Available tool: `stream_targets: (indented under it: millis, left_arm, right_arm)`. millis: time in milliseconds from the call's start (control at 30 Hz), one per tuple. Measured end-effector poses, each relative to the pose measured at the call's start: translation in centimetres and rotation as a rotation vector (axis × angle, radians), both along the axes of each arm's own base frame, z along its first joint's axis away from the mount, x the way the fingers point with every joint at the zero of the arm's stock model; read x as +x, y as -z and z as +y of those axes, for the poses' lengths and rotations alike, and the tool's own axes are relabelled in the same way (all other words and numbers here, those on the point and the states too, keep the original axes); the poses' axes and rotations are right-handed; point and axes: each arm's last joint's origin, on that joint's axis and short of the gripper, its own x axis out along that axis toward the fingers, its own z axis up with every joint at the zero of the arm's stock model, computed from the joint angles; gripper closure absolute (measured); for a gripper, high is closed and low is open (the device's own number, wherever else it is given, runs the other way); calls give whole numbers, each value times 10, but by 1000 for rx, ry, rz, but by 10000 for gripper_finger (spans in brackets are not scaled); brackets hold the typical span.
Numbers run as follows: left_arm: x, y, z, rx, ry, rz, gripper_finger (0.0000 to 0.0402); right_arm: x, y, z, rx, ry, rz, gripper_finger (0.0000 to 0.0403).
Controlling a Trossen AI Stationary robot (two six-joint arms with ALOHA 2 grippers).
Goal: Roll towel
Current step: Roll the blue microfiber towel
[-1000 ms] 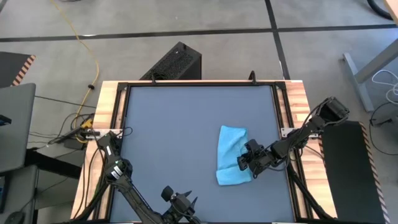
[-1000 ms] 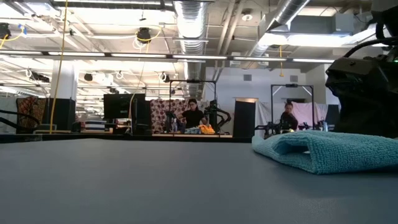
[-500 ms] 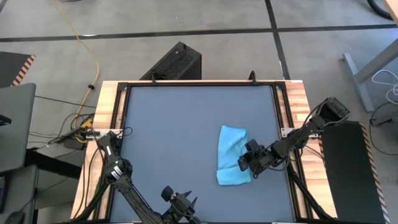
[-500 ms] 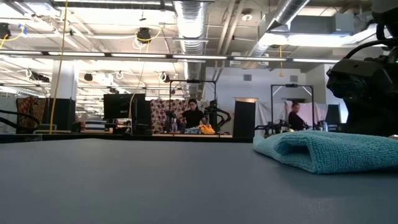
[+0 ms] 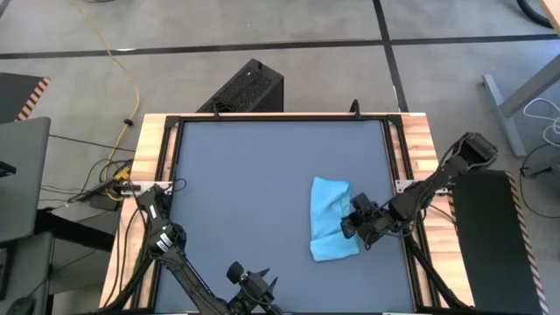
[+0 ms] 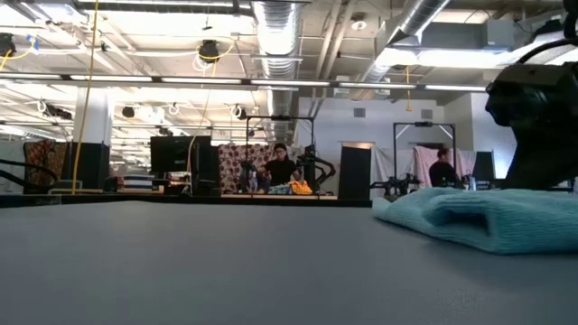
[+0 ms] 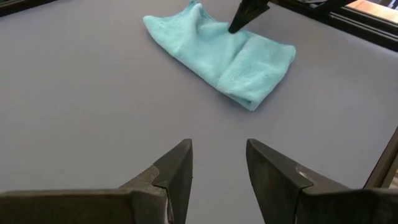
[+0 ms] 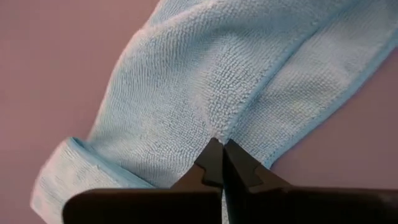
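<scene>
the towel (image 5: 333, 220) has slid a little toward the table's right edge since a second ago, and my right gripper (image 5: 353, 223) has drawn back with it, so the cloth's outline sits slightly further right and lower in the overhead view than before; in the table-level view the blue heap has shifted right as well, and my gripper stands further off to the right above it. my right fingers, which stood apart a second ago, are now pinched fully together, and the wrist view shows their tips (image 8: 219, 163) closed on a fold near the middle of the towel (image 8: 217, 93), with a rolled or doubled hem showing at one end. so i judge i have a small pinch of cloth, not the whole width. the towel lies on the right half of the dark grey tabletop (image 5: 254, 184), its long axis running from the far side toward the near side, and my right gripper meets it from its right flank, about halfway to two-thirds down its length. that matters: to roll it i need to travel along the long axis, and i am gripping crosswise to it. my left gripper (image 7: 217, 168) waits at the near edge, well apart from the towel, jaws partly open and holding nothing; the right arm is plainly the nearer one.
</scene>
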Motion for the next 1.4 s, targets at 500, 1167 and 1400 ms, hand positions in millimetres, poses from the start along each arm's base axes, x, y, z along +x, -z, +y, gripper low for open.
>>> stream_targets:
  millis: [500,1167,1400]
  left_arm:
    - [0,0,0,0,0,-6,262]
    - [0,0,0,0,1,-5,262]
    - [0,0,0,4,0,-8,262]
  right_arm:
    - [-11,-12,-3,32,7,-15,372]
    - [-17,-8,-8,15,67,48,272]
    - [-17,-8,-8,15,68,47,275]
